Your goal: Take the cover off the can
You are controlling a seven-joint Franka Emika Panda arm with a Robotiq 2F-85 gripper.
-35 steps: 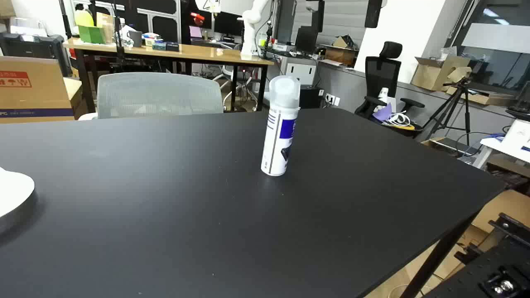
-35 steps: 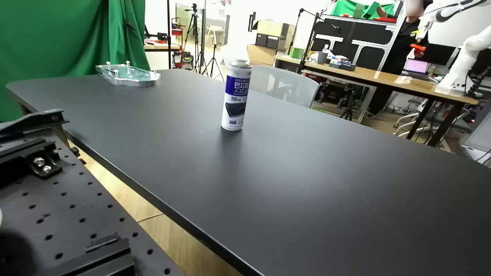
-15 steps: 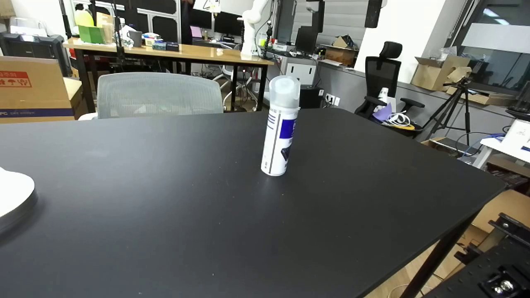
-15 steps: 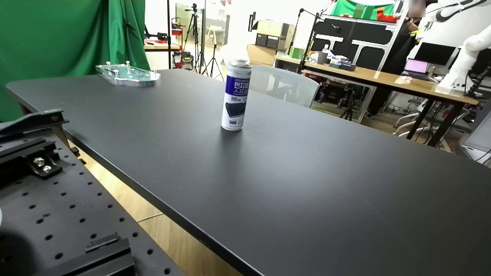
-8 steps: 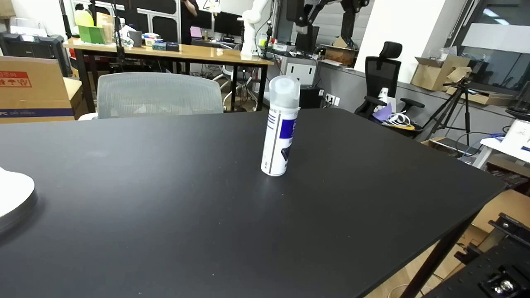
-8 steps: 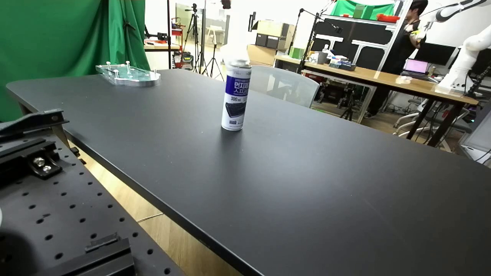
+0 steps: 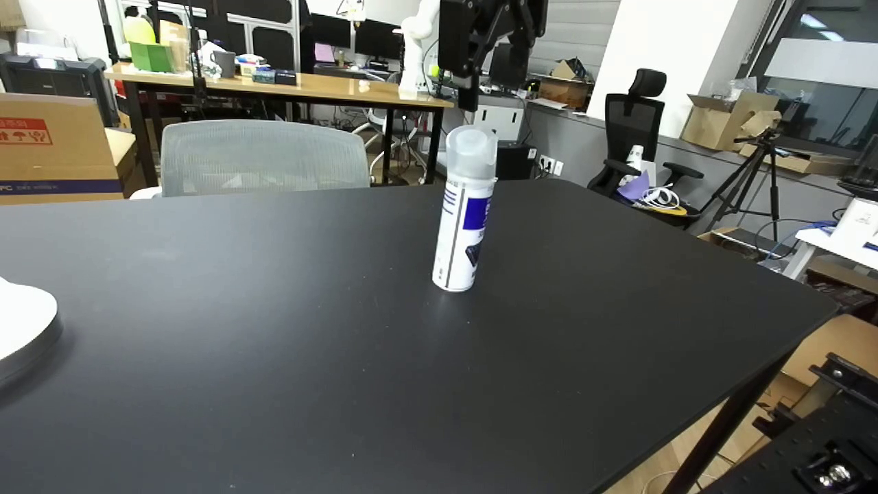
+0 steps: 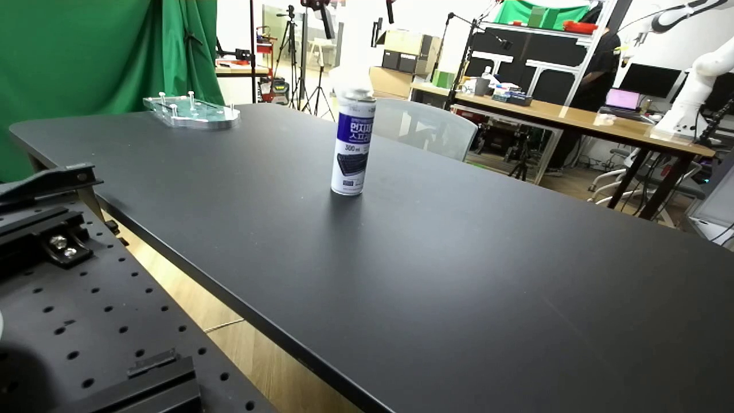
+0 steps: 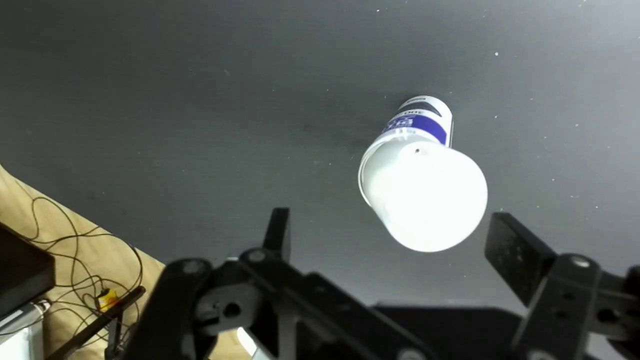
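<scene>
in the wrist view the hand [image 9: 392,220] is spread wide, its fingertips well apart, and it has hold of nothing. the cover [image 9: 435,195], bleached to plain white by the light, shows in the gap between the tips, nearer the one at the right of the picture and clear of both. it sits on the can [image 9: 420,122], whose blue label band shows beyond it, and the can stands on the dark worktop [image 9: 175,100]. at the lower left, past the worktop's edge, there is pale wooden floor [image 9: 17,200] with a yellow and red thing [image 9: 107,300]. in an exterior view the can stands upright with its printed label facing the camera; the cover on top melts into the bright background, so its outline is hard to make out. the hand's two fingers [image 8: 327,24] show at the top edge, apart from one another, higher than the can. a flat glassy piece [image 8: 200,117] with short upright pegs lies near the far end of the worktop, a green curtain [image 8: 86,69] hangs behind it, and a black perforated board [image 8: 97,327] fills the lower left. in an exterior view the translucent cover sits on the upright can, and the hand hangs just above it with a gap between. a white rounded thing [image 7: 24,319] is cut off at the left edge, and beyond the worktop stands a grey mesh chair [image 7: 264,158].
</scene>
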